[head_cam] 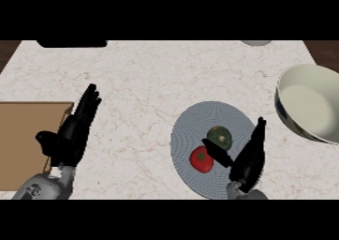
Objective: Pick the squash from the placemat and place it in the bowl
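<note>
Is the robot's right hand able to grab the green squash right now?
Probably yes. The right hand is open just beside the squash on the round placemat, thumb stretched below it. The tomato sits close by, but nothing lies between the fingers and the squash.

Take the placemat [200, 117] as your landmark, right of the counter's [151, 75] centre. On it you have the squash [219, 137], with a tomato [201, 159] just beside it, nearer and left. Right of the placemat: the bowl [314, 105]. Far left of it: a board [24, 145] at the counter's edge.
</note>
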`<state>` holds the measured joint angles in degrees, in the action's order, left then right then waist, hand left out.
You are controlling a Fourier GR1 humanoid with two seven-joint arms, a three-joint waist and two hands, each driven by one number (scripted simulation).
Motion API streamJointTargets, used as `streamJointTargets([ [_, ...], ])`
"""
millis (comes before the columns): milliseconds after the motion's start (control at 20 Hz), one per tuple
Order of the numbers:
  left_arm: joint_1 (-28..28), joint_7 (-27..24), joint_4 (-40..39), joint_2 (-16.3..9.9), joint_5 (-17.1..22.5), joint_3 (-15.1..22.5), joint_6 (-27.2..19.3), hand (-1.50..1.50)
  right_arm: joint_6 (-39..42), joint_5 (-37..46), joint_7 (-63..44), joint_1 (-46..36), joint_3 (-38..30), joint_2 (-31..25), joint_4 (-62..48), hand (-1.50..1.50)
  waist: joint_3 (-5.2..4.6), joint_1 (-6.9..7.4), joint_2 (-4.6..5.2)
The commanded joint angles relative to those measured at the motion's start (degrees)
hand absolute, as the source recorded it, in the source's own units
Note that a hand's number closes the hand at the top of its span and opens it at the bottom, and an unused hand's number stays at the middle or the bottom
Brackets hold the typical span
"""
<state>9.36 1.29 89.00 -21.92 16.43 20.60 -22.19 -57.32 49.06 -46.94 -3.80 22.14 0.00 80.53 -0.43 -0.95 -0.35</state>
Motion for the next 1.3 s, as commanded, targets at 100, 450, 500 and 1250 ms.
streamJointTargets([
  [100, 0.0, -2.2, -2.1, 1.7, -0.5, -0.5, 1.9, 0.00, 12.8, 15.1, -22.7, -1.8, 4.0, 0.0, 10.8, -1.50, 0.25, 0.35, 0.12],
  [450, -0.9, 0.8, 0.2, 3.2, -3.9, -1.3, 1.7, 0.00, 12.7, 22.7, -28.2, 3.9, 11.2, 0.0, 20.7, -1.50, 0.41, 0.79, 0.17],
  [500, 2.4, 1.0, -2.7, 4.0, -2.3, -2.2, 3.2, 0.00, 10.7, 24.6, -34.7, -0.9, 14.9, 0.0, 16.6, -1.50, 0.39, 0.88, 0.26],
  [1250, 0.8, 2.2, -1.1, 4.2, -4.3, -5.6, 6.5, 0.00, -3.6, 13.7, -23.4, -1.5, 12.2, 0.0, 8.3, -1.50, 0.46, 1.53, 0.43],
])
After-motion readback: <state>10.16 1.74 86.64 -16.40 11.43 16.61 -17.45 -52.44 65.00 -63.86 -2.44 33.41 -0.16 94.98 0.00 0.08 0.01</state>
